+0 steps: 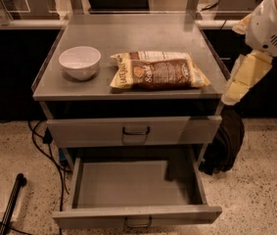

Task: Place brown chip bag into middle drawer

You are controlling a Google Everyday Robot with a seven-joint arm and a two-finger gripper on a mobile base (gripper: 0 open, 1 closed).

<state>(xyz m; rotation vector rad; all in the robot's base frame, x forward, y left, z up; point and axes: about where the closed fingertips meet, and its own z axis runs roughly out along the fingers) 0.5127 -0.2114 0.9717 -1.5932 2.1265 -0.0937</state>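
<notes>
The brown chip bag (158,70) lies flat on the grey cabinet top (128,33), to the right of a white bowl (80,61). It has a dark brown front and cream-yellow ends with lettering. The middle drawer (133,185) is pulled open below, and its flat grey floor is bare. Its small loop handle (138,223) shows at the front edge. My gripper (241,78), cream-coloured, hangs down from the white arm (275,18) beside the cabinet's right edge. It is to the right of the bag, well above its height, and does not touch it.
The upper drawer (134,130) is closed, with its handle at the centre. A dark bag (226,141) leans on the floor right of the cabinet. Cables (45,146) and a black pole (11,199) lie on the speckled floor at left. Desks stand behind.
</notes>
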